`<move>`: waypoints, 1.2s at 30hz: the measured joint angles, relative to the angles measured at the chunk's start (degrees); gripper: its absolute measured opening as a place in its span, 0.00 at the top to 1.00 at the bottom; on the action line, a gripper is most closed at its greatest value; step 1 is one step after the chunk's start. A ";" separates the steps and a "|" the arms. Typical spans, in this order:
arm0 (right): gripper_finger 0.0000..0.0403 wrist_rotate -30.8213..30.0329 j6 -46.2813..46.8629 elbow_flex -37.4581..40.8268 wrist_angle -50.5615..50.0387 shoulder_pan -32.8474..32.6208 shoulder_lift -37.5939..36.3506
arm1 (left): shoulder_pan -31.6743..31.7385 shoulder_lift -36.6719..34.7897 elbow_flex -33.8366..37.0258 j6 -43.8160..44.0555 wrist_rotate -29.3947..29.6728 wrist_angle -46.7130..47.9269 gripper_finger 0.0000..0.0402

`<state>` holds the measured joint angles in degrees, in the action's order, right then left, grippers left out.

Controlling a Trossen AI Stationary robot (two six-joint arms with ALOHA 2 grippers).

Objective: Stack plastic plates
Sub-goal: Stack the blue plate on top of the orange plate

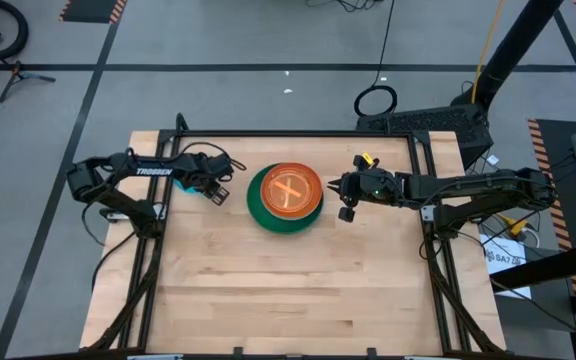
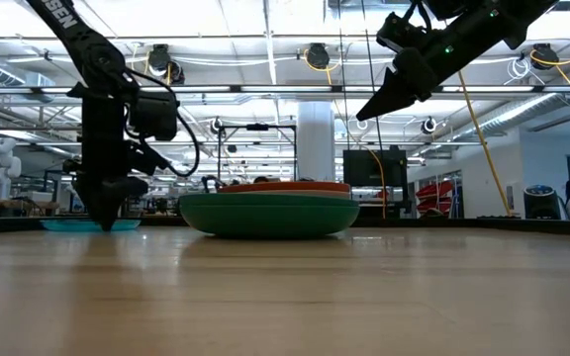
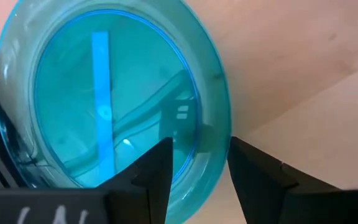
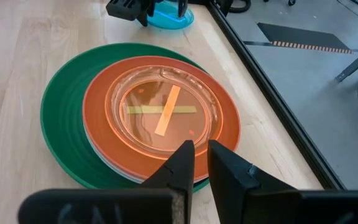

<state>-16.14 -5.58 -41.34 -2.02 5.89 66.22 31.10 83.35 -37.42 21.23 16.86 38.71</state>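
A stack of plastic plates sits near the middle of the wooden tabletop (image 1: 268,290), toward its far half. Visible in it from the bottom up are 1 large dark green plate (image 1: 258,205), 1 medium orange-red plate (image 4: 98,106) and, on top, 1 small translucent orange plate (image 4: 163,112) with 2 crossed strips showing through it. A thin pale edge peeks out between the green and orange-red plates on one side; how many plates lie hidden there cannot be told.

1 small translucent blue plate (image 3: 104,93) lies apart from the stack, at the tabletop's left edge. The left gripper (image 3: 194,165) is down over it, its 2 fingers (image 3: 154,171) parted by a narrow gap that straddles the plate's rim, 1 finger over the inside and 1 outside; whether they touch the rim cannot be told.

The right gripper (image 1: 336,187) hangs in the air just right of the stack, above the tabletop, its 2 fingers nearly together with only a slim gap, holding nothing.
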 joint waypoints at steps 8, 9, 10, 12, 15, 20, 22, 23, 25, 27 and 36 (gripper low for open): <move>0.91 0.00 -0.02 -0.02 0.00 0.00 0.00 | -2.12 -0.02 0.45 0.96 1.73 0.03 0.63; 0.91 0.00 0.00 0.00 0.00 0.00 0.00 | -2.27 -0.02 0.47 1.00 1.73 0.01 0.65; 0.91 -0.01 0.00 -0.02 0.01 0.00 0.00 | -2.35 -0.02 0.47 1.01 1.71 0.02 0.67; 0.91 0.00 0.00 -0.02 0.00 0.01 0.00 | -2.35 -0.02 0.47 1.17 1.70 0.11 0.72; 0.91 0.00 0.00 -0.02 0.00 0.00 0.00 | -2.35 -0.02 0.47 1.58 1.70 0.10 0.78; 0.91 0.00 0.00 -0.02 0.00 0.01 0.00 | -3.01 -0.02 0.47 2.10 1.71 0.10 0.90; 0.91 -0.02 0.00 -0.02 0.00 0.00 0.00 | -3.55 -0.02 0.47 2.09 1.73 0.10 0.95; 0.91 -0.02 0.00 -0.02 0.00 0.01 0.00 | -3.86 -0.02 0.47 2.12 1.75 0.11 0.97; 0.91 -0.02 -0.02 -0.02 0.00 0.02 0.00 | -4.40 -0.02 0.47 2.65 1.79 0.31 0.98; 0.91 -0.02 0.00 -0.02 0.00 0.00 0.00 | -5.10 -0.02 0.47 3.44 1.84 0.39 0.98; 0.91 -0.02 -0.02 -0.02 0.00 0.00 0.00 | -10.61 -0.22 -6.91 5.56 5.88 12.17 0.98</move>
<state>-16.16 -5.60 -41.36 -2.02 5.89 66.22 20.49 83.13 -44.33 26.79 22.75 50.88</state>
